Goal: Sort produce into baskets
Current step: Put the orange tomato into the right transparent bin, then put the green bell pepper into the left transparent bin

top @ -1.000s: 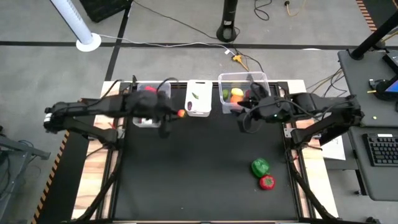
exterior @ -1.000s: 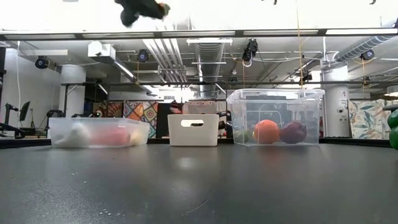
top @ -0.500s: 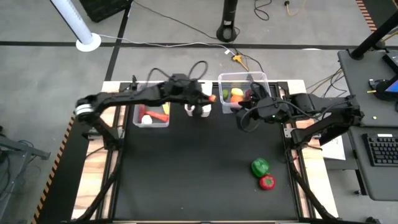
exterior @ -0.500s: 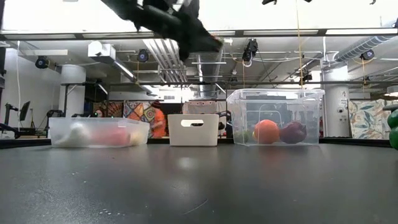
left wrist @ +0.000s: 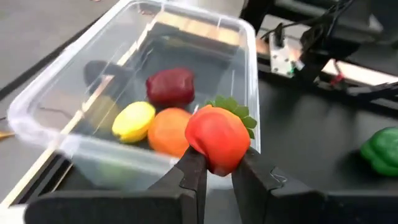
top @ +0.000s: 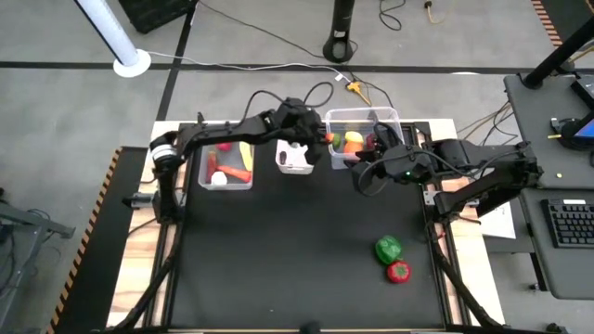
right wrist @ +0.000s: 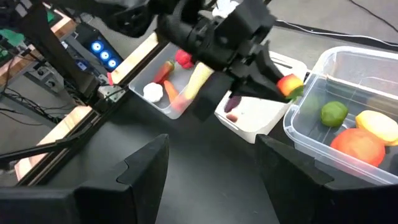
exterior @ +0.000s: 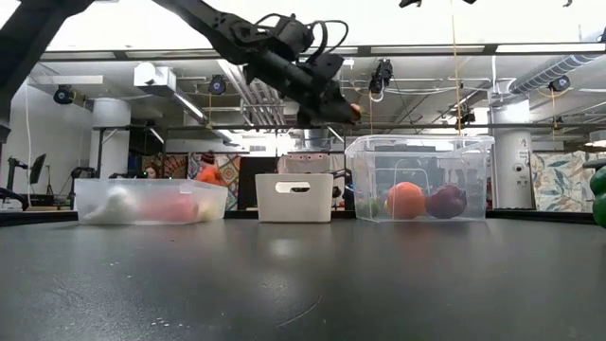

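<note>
Left tool [left wrist: 216, 163] grips a red strawberry [left wrist: 217, 137] at the near rim of the wide clear tub [top: 391, 115] (fruit inside); the drop lies just ahead. Right tool [top: 362, 176], open, waits beside the tub.

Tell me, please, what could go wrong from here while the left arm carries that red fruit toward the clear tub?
The left gripper pinches the red fruit only at its lower edge, so it might slip out. It hangs near the clear tub wall and could fall outside, perhaps into the white tub. The right gripper waits close beside that tub, so the arms might touch.
</note>
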Robot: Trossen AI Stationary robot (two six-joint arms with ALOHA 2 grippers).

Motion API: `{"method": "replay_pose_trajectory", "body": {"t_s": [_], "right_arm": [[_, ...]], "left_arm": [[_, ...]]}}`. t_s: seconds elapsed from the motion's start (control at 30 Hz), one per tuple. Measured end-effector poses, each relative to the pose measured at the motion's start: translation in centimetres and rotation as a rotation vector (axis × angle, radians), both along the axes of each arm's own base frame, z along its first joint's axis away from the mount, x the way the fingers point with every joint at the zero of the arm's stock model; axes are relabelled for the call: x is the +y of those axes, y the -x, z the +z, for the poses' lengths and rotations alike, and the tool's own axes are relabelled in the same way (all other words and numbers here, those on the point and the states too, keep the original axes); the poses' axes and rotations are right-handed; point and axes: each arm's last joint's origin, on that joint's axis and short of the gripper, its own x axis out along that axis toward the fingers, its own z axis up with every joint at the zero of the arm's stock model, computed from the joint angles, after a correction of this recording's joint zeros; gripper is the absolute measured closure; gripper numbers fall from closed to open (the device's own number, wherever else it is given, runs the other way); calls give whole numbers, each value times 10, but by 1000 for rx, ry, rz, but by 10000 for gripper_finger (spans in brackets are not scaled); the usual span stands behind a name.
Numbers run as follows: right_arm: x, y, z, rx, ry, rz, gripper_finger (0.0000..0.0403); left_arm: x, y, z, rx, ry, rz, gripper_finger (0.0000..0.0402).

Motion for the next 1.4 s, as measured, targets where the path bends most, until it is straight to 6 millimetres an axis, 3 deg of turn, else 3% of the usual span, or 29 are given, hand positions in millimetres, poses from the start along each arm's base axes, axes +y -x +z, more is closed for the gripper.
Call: {"method": "replay_pose_trajectory", "body": {"t_s": [0.2,0.37,0.73,0.9,1.07,1.27,1.4], "right_arm": [[0,0,0,4,7,4,174],[0,0,0,1,3,1,174],[0,0,0,-5,-16,1,174],[1,1,-1,5,-38,18,174],[5,17,-11,116,-219,12,174],[16,47,-40,469,-439,-157,174],[27,47,-65,562,-532,-134,170]], "left_arm": [[10,-26,3,-35,28,-71,361],[21,-48,-5,63,108,-52,353],[33,-69,18,144,71,-80,234],[33,-64,21,202,53,-80,193],[24,-46,32,312,74,-108,183],[-1,-22,56,403,67,-177,191],[-16,1,84,363,48,-181,197]]}}
